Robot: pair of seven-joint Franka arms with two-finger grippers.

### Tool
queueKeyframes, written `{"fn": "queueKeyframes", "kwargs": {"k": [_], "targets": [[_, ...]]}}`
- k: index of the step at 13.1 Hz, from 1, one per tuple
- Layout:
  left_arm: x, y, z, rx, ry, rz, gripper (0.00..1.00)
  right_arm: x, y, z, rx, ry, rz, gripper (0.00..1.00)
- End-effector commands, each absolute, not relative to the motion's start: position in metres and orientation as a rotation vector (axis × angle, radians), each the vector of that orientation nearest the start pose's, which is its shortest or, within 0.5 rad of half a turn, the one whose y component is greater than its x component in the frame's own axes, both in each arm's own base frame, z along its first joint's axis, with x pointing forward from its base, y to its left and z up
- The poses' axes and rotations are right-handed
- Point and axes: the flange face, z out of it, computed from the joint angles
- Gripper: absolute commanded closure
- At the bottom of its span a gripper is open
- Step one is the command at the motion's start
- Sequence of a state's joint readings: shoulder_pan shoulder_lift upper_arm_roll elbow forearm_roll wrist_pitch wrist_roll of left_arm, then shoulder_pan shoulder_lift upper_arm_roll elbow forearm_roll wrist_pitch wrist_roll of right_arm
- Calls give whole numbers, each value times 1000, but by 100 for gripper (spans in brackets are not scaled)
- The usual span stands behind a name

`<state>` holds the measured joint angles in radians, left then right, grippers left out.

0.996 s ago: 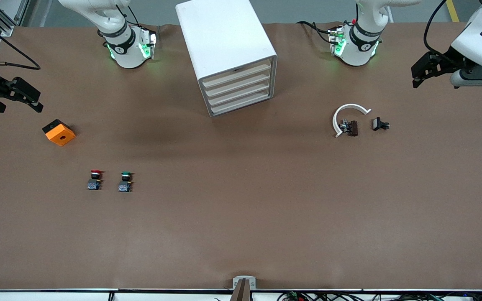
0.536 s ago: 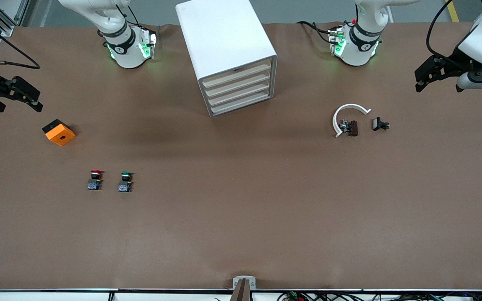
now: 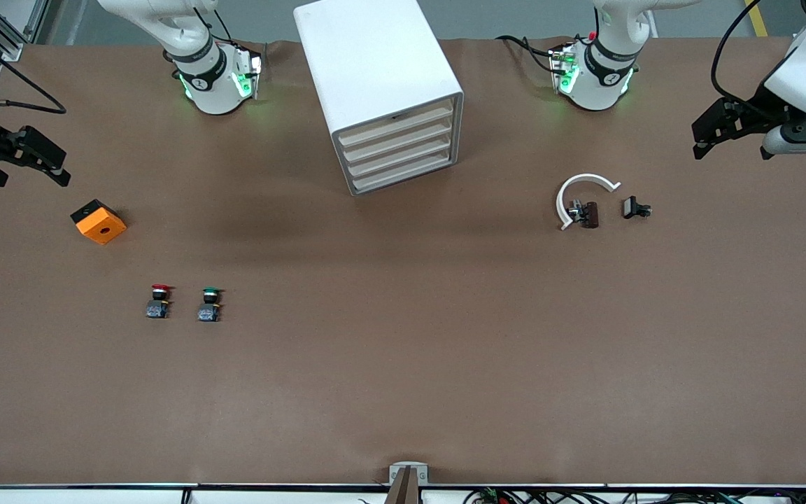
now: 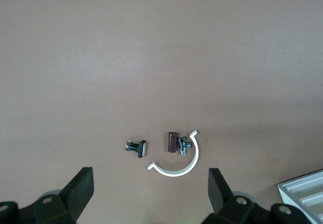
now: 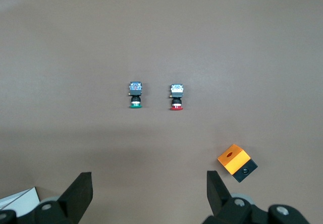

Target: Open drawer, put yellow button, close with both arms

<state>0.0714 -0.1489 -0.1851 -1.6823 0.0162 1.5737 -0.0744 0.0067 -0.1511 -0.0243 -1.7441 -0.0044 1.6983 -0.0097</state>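
The white cabinet (image 3: 375, 70) stands between the two arm bases. Its uppermost drawer (image 3: 396, 120) is shut flush with the three below. A corner of the cabinet shows in the left wrist view (image 4: 305, 191) and in the right wrist view (image 5: 20, 199). No yellow button is in view. My left gripper (image 3: 707, 133) is open and empty in the air at the left arm's end of the table; it also shows in its wrist view (image 4: 150, 188). My right gripper (image 3: 31, 175) is open and empty at the right arm's end; it also shows in its wrist view (image 5: 149, 191).
A red-capped button (image 3: 159, 301) and a green-capped button (image 3: 210, 304) lie side by side, with an orange cube (image 3: 99, 221) near them. Under the left gripper lie a white curved piece (image 3: 581, 183), a brown part (image 3: 588, 213) and a small black part (image 3: 635, 208).
The left gripper drifted a little toward the table's front edge and shifted slightly. The right gripper stayed near the orange cube. Nothing on the table moved.
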Motion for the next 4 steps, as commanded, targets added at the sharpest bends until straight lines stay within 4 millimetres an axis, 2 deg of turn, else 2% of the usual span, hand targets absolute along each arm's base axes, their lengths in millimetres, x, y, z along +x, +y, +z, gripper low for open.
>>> {"fn": "queueKeyframes", "kwargs": {"k": [1,4], "targets": [[510,-59,660,-3118,46,-88,0,510,-11,641,-3139,-3,-188,0],[510,-59,658,-3113,-16,-76,0,506,-9,648,-3139,-8,-202,0]]}}
